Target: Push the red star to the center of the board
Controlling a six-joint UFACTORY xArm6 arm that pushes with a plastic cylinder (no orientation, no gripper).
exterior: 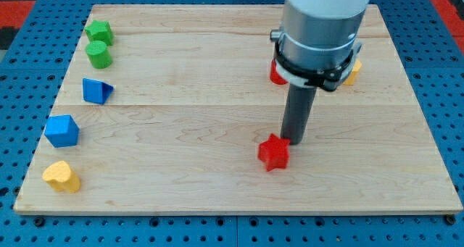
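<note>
Just right of the worktop's [217, 182] middle, my tip [295, 140], gripping nothing, is touching the red star's [273, 153] upper right, pressing leftward.

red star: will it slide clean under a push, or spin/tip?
The red star is squat and lies flat on the smooth wooden board, so it probably slides rather than tips. Its points make off-centre contact likely, so expect some spin. My tip sits at its upper-right edge, which could swing it.
</note>
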